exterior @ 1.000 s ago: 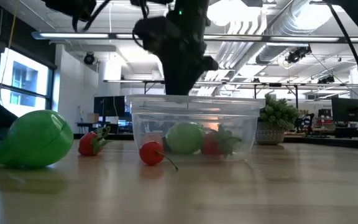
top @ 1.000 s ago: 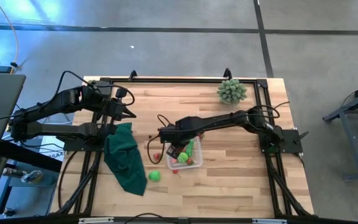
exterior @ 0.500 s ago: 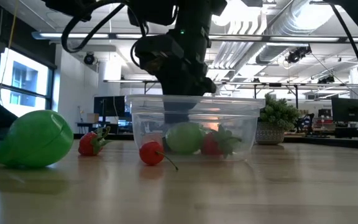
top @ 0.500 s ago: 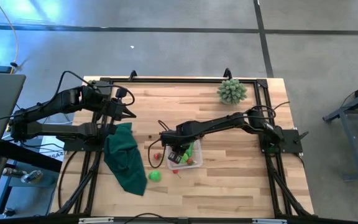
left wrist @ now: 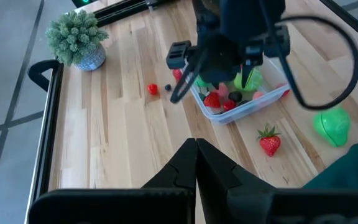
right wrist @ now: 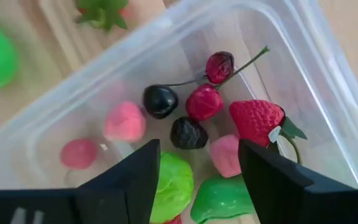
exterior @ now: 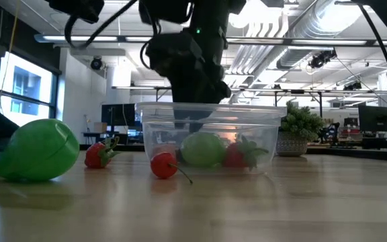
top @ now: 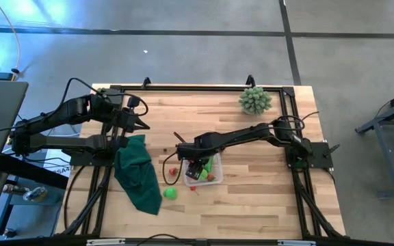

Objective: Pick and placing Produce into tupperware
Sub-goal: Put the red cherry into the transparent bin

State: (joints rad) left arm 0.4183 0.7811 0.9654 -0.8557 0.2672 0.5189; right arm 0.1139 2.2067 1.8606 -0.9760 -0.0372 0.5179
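The clear tupperware [top: 211, 179] stands at mid-table and holds produce: a strawberry [right wrist: 257, 121], stemmed red cherries [right wrist: 204, 102], dark and pink pieces, and green ones [right wrist: 173, 180]. My right gripper [right wrist: 197, 180] points down into it from above, open, with nothing between its fingers. Outside on the wood lie a green round piece [top: 170, 193], a strawberry [left wrist: 269, 142] and a small cherry [exterior: 163, 166] in front of the container's near wall. My left gripper [left wrist: 196, 146] waits shut, raised over the table's left side.
A dark green cloth [top: 137, 174] lies left of the container. A pale spiky plant [top: 255, 100] stands at the far right corner. One small red piece [left wrist: 152, 89] lies on the wood beyond the container. Bare wood shows to the right and near side.
My right gripper has come down from above the rim into the tupperware and rolled a little. The strawberry inside has shifted slightly toward one wall.
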